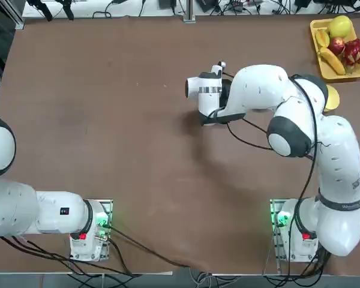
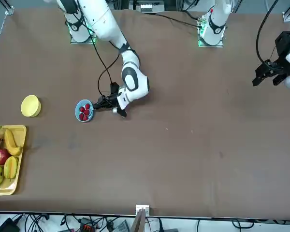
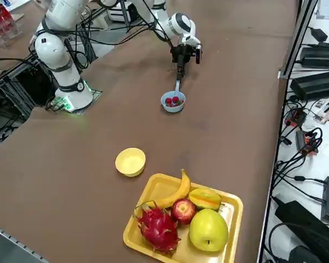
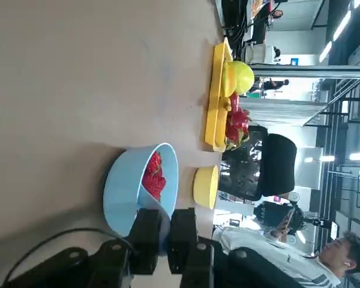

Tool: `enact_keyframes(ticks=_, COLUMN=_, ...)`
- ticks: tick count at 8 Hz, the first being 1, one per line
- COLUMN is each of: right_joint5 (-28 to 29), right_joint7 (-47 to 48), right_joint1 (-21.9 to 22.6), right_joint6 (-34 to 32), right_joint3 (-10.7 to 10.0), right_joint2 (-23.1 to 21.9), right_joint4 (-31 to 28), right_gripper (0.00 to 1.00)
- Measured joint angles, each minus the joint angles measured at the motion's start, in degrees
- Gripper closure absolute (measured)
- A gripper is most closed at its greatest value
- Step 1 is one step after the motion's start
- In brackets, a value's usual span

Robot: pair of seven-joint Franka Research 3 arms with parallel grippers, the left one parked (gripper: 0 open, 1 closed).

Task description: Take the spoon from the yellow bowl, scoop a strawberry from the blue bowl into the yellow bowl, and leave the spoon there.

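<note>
Top view: the white right arm reaches over the brown desk (image 1: 108,132); its body hides the small round light-blue bowl and most of the small round plain yellow bowl (image 1: 332,98), of which only an edge peeks out beside the elbow. The rectangular yellow fruit tray (image 1: 318,57) sits in the far right corner.

Front view: the right hand (image 2: 106,103) hangs low just beside the light-blue bowl (image 2: 78,112), which holds several red strawberries (image 2: 85,111). The black fingers point toward the bowl. The yellow bowl (image 2: 31,106) stands well apart from it, near the tray (image 2: 17,164).

Right side view: the small pale blue-white plastic spoon (image 3: 177,89) is gripped at its handle end by the right hand (image 3: 179,73). Its long axis runs from the hand down toward the blue bowl (image 3: 172,107), scoop end at or inside the bowl's far rim, among the strawberries (image 3: 173,101). The yellow bowl (image 3: 130,161) looks empty, between the blue bowl and the tray (image 3: 230,219) of a banana, an apple, a dragon fruit and a green fruit.

Right wrist view: the hand's two black fingers (image 4: 145,237) stand close together, clenched; the spoon between them is not clearly seen here. The blue bowl (image 4: 123,192) lies directly beyond the fingertips, the yellow bowl (image 4: 205,186) and tray (image 4: 217,96) farther off. A person sits in the room beyond the desk.
</note>
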Motion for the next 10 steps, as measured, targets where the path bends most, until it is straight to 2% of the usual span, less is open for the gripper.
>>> enact_keyframes(ticks=10, right_joint5=-1.9, right_joint7=0.6, right_joint1=1.2, right_joint6=-6.7, right_joint3=-0.3, right_joint2=1.8, right_joint4=1.7, right_gripper=0.89)
